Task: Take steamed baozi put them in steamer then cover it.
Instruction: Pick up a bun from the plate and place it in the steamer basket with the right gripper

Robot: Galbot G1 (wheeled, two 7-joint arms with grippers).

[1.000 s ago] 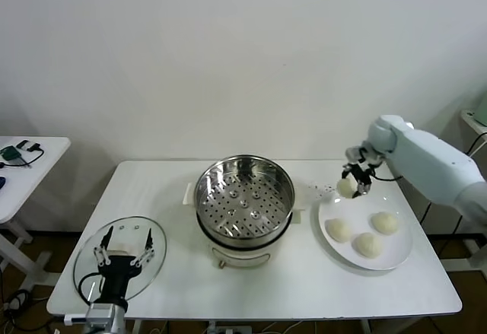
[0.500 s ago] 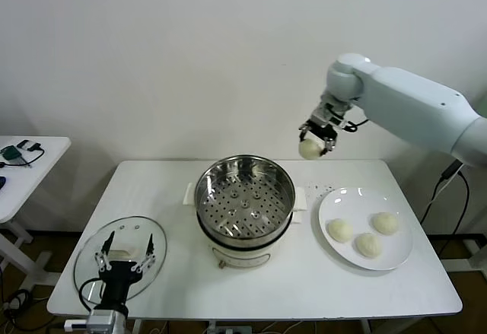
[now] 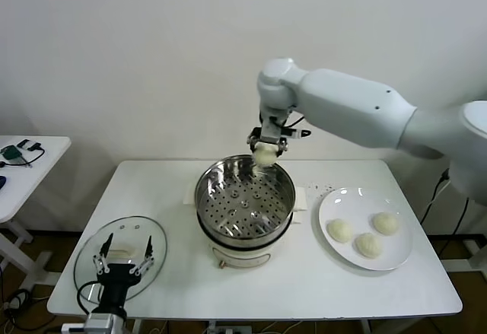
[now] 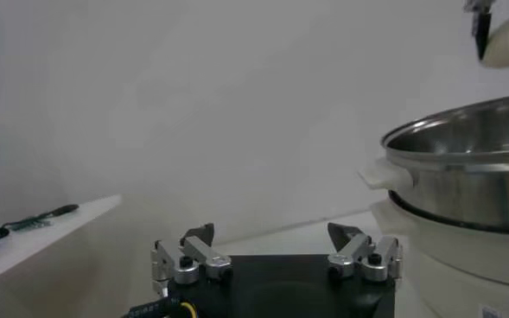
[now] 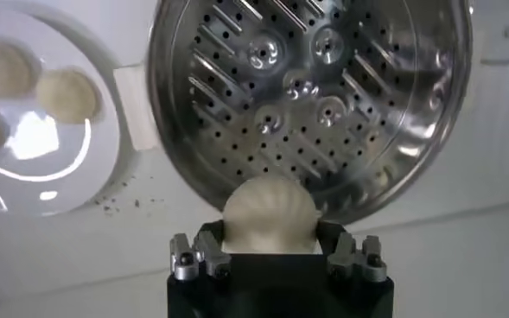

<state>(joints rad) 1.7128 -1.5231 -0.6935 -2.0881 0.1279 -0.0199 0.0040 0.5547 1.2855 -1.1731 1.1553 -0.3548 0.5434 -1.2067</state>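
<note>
My right gripper (image 3: pixel 265 154) is shut on a cream-white baozi (image 5: pixel 270 214) and hangs above the far rim of the steamer (image 3: pixel 244 201). The steel steamer basket (image 5: pixel 323 78) with its perforated floor holds nothing. Three more baozi (image 3: pixel 368 234) lie on the white plate (image 3: pixel 399 253) at the right. The glass cover (image 3: pixel 85 259) lies flat on the table's front left corner. My left gripper (image 3: pixel 122 256) stands open well above the cover, with nothing between its fingers (image 4: pixel 199 238).
The steamer sits on a white pot base (image 3: pixel 245 256) in the middle of the white table (image 3: pixel 304 288). A second small table (image 3: pixel 23 170) with gadgets stands at the far left. A white wall is close behind.
My right arm has lifted one baozi from the plate and carried it leftward to above the steamer's far rim. The left gripper has stayed over the cover.
</note>
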